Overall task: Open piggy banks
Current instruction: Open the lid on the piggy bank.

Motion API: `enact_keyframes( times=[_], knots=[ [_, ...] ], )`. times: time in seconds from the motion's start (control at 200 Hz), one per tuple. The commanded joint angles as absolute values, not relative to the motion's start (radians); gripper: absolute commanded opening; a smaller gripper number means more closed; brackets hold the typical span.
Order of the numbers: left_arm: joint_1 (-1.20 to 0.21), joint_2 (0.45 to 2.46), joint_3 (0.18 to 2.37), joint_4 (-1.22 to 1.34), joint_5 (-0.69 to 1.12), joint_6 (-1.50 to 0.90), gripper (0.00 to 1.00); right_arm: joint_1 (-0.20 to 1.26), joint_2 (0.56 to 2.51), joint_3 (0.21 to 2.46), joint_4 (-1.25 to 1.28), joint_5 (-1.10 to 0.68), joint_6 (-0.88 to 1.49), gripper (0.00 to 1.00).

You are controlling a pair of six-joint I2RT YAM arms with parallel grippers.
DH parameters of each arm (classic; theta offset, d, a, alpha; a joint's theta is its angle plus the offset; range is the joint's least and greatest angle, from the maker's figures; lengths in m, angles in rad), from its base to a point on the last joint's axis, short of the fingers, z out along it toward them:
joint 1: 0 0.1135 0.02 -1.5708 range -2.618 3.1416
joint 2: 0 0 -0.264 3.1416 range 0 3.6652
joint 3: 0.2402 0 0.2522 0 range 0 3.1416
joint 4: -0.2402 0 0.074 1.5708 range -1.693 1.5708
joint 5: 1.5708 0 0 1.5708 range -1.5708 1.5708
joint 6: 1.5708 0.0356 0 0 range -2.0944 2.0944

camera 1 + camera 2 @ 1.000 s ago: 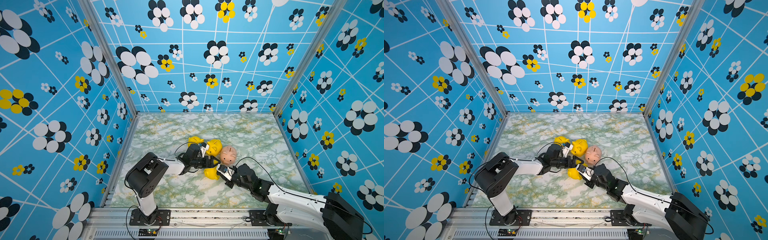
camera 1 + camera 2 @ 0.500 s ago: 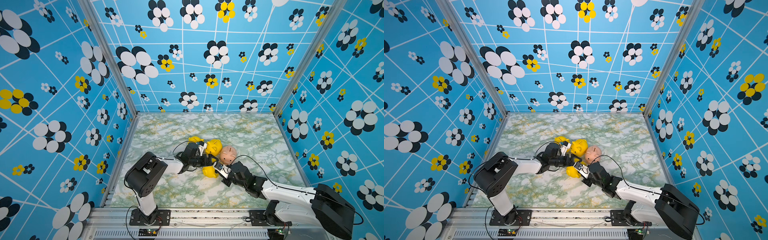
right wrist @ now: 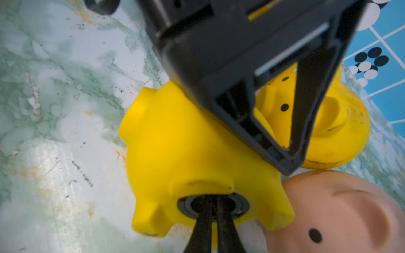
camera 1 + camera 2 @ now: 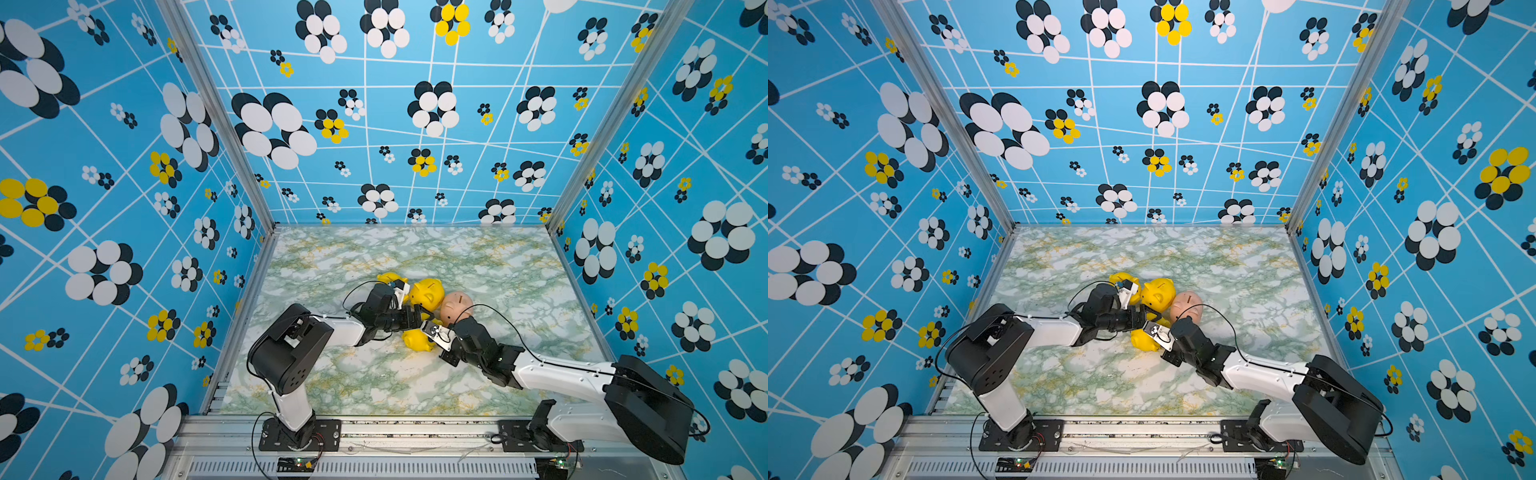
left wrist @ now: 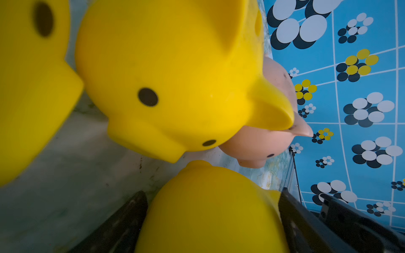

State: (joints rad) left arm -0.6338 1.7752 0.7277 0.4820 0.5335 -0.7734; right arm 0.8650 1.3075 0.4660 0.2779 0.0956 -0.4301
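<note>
We see all four piggy banks bunched together about the middle of the desk (image 4: 498, 266), well clear of every edge. The left claw (image 5: 211, 197) is clamped across the body of the nearest yellow bank (image 4: 415, 341), one black finger on each flank. That bank lies on its side on the desk, legs and belly turned toward the near right corner. The right claw (image 3: 213, 204) is pinched shut: its two slim fingers (image 3: 202, 221) are pressed together, tips down inside the recess of the black belly plug (image 3: 240, 207). We cannot tell whether they nip anything in there. Just beyond that bank, toward the far edge, an upright yellow bank (image 4: 1158, 293) stands with its snout and dot eyes facing the left wrist camera. The pink bank (image 4: 457, 305) sits snug against it on the side toward the right edge, coin slot up in both top views, and close beside a leg of the clamped one. A third yellow bank (image 4: 1119, 277) lies farther toward the far left corner, partly hidden behind the left arm (image 4: 1054, 330).
</note>
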Motion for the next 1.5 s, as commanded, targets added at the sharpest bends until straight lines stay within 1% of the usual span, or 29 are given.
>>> enact_keyframes(
  times=[0.0, 0.035, 0.19, 0.295, 0.39, 0.57, 0.765, 0.825, 0.895, 0.99, 1.04, 1.175, 1.395, 1.495],
  knots=[
    [-0.692, 1.949, 0.576, -0.211, 0.466, -0.662, 0.94, 0.876, 1.392, 0.536, 0.258, -0.058, -0.575, 0.02],
    [-0.693, 1.95, 0.576, -0.213, 0.466, -0.661, 0.94, 0.881, 1.411, 0.548, 0.251, -0.054, -0.603, 0.0],
    [-0.692, 1.944, 0.575, -0.218, 0.466, -0.66, 0.94, 0.892, 1.482, 0.595, 0.231, -0.036, -0.67, 0.0],
    [-0.69, 1.935, 0.576, -0.223, 0.464, -0.662, 0.94, 0.899, 1.492, 0.582, 0.28, -0.037, -0.685, 0.0],
    [-0.688, 1.937, 0.575, -0.225, 0.465, -0.663, 0.94, 0.939, 1.52, 0.581, 0.316, 0.026, -0.726, 0.0],
    [-0.687, 1.937, 0.583, -0.232, 0.471, -0.656, 0.94, 1.053, 1.608, 0.558, 0.442, 0.255, -0.92, 0.0],
    [-0.679, 1.933, 0.593, -0.242, 0.455, -0.649, 0.94, 1.147, 1.746, 0.519, 0.711, 0.522, -1.166, 0.0],
    [-0.675, 1.927, 0.589, -0.239, 0.452, -0.65, 0.93, 1.164, 1.785, 0.507, 0.785, 0.572, -1.231, 0.0],
    [-0.67, 1.921, 0.581, -0.231, 0.446, -0.656, 0.93, 1.188, 1.854, 0.482, 0.945, 0.639, -1.332, 0.0],
    [-0.67, 1.913, 0.576, -0.23, 0.423, -0.665, 0.93, 1.21, 1.926, 0.48, 1.054, 0.704, -1.406, 0.0],
    [-0.67, 1.907, 0.574, -0.233, 0.411, -0.669, 0.93, 1.216, 1.938, 0.479, 1.082, 0.718, -1.408, 0.0],
    [-0.67, 1.884, 0.564, -0.242, 0.368, -0.685, 0.93, 1.216, 1.9, 0.482, 1.046, 0.746, -1.35, 0.0],
    [-0.671, 1.856, 0.558, -0.271, 0.298, -0.712, 0.93, 1.204, 1.881, 0.437, 1.121, 0.791, -1.306, 0.0],
    [-0.672, 1.856, 0.559, -0.283, 0.275, -0.72, 0.93, 1.199, 1.863, 0.42, 1.117, 0.809, -1.281, 0.0]
  ],
)
